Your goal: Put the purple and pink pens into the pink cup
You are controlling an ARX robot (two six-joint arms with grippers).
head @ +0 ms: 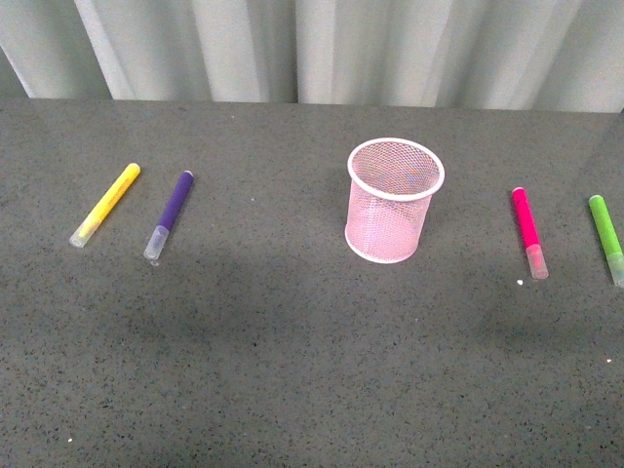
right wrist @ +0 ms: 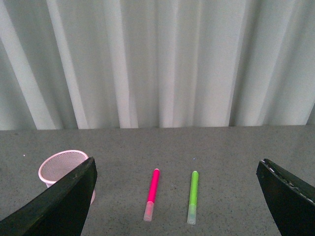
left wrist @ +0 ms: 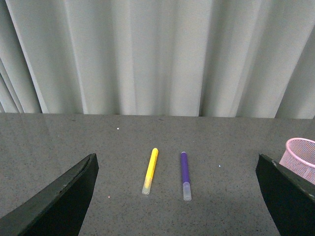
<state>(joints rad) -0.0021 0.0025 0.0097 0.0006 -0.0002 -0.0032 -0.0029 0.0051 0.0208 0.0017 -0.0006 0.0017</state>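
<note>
The pink cup (head: 394, 200) stands in the middle. The purple pen (head: 170, 214) lies on the left and the pink pen (head: 529, 232) on the right, the 2 pointing near to far. The left gripper (left wrist: 175, 158), wide and empty, faces the purple one. The right gripper (right wrist: 176, 161), wide and empty, faces the pink one.

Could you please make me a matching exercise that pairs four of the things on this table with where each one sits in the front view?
Things:
1. purple pen
2. pink pen
3. pink cup
4. green pen

Places:
A. farthest right, at the picture's edge
B. upright in the middle
C. left side, beside the yellow pen
D. lying between the cup and the farthest-right pen

Pairs: 1-C, 2-D, 3-B, 4-A
</note>
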